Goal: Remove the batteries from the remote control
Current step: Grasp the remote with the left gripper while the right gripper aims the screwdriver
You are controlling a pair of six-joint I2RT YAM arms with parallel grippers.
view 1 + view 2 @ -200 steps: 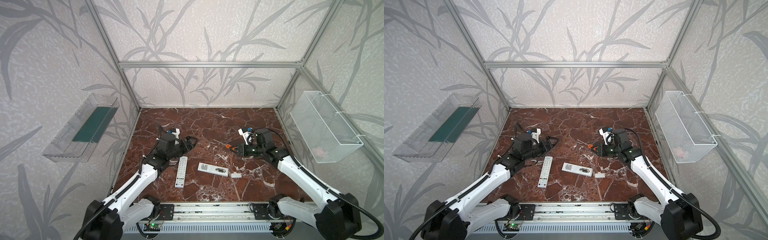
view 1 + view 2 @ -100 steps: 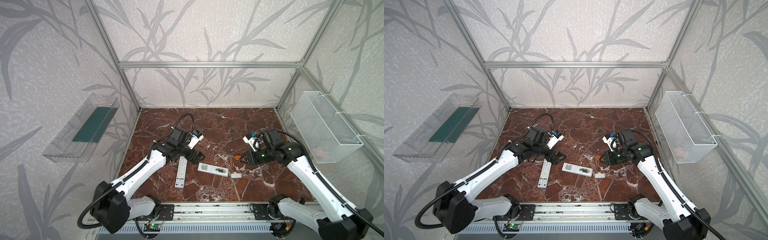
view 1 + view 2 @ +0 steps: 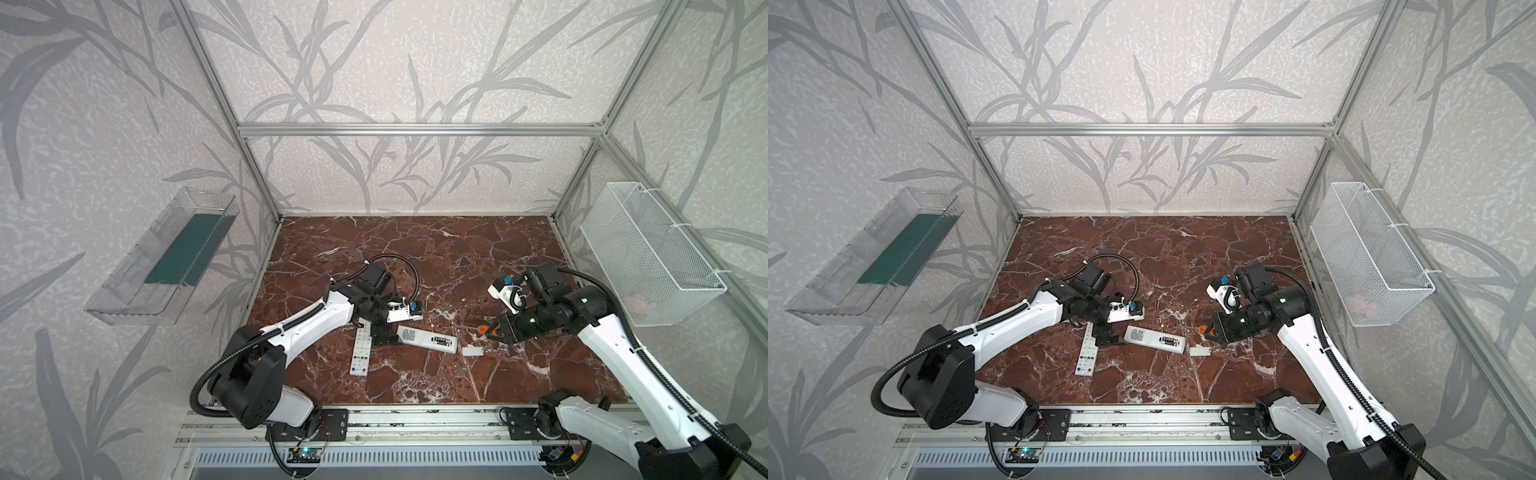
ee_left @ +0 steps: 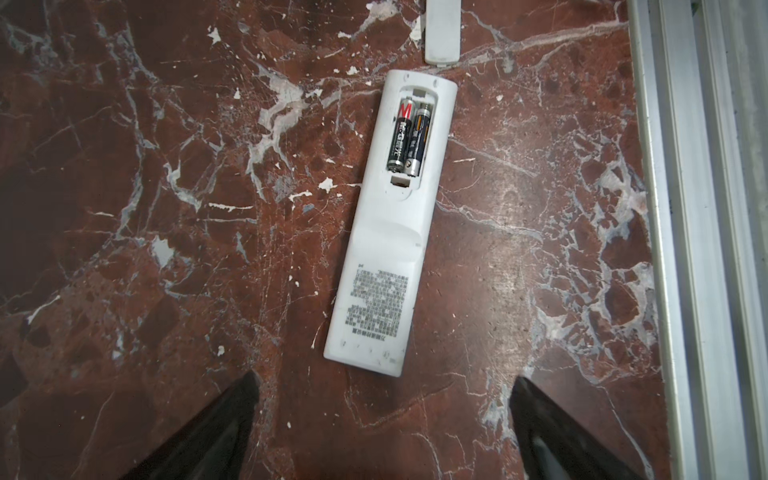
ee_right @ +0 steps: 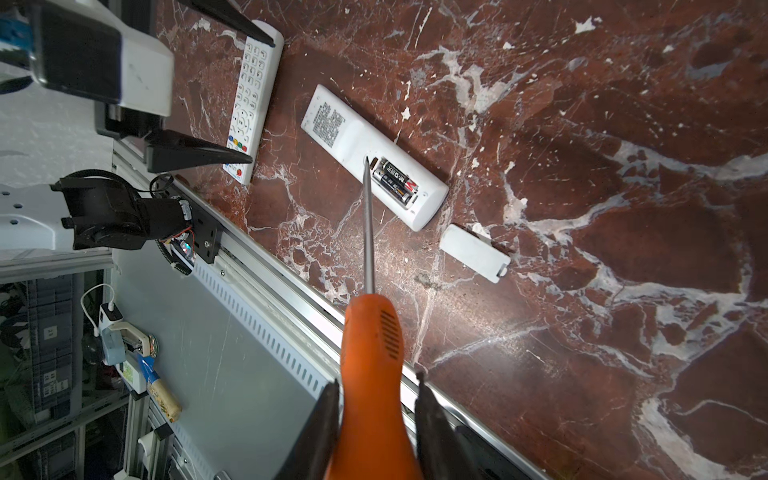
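Right wrist view: the right gripper (image 5: 376,380), clenched on the screwdriver (image 5: 374,332), has swung its tip toward the batteries (image 5: 395,181), still seated in the remote (image 5: 353,141), and the released left gripper (image 4: 384,377) now hovers over it; prying looks next.

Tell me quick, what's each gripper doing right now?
Left gripper: open, holding nothing.
Right gripper: closed on the screwdriver.

batteries (image 4: 406,139): two, dark, side by side | seated in open bay | white remote (image 4: 388,232), face-down
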